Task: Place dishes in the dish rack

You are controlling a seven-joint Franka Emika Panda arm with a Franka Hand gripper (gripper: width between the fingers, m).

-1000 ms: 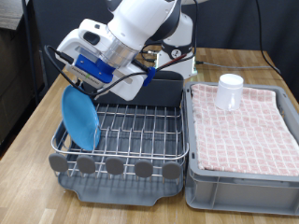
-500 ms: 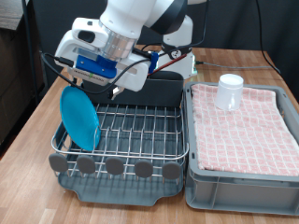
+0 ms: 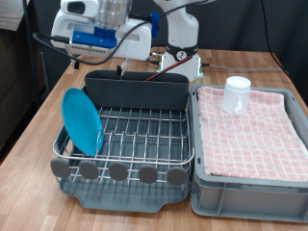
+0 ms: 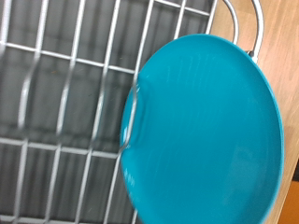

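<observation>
From the exterior view I see the blue plate (image 3: 82, 121) standing on edge in the wire dish rack (image 3: 130, 135), at its left end, with nothing gripping it. The arm's hand (image 3: 96, 34) is high above the rack at the frame's top; its fingers are spread. The white cup (image 3: 237, 94) sits upside down on the checked cloth in the grey crate (image 3: 250, 183) to the right.

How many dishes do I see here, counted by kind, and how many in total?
Plate: 1, light blue, standing in the dish rack.
Cup: 1, white, on the pink checked cloth.
Spoon: 0 clearly visible.
Total: 2
</observation>
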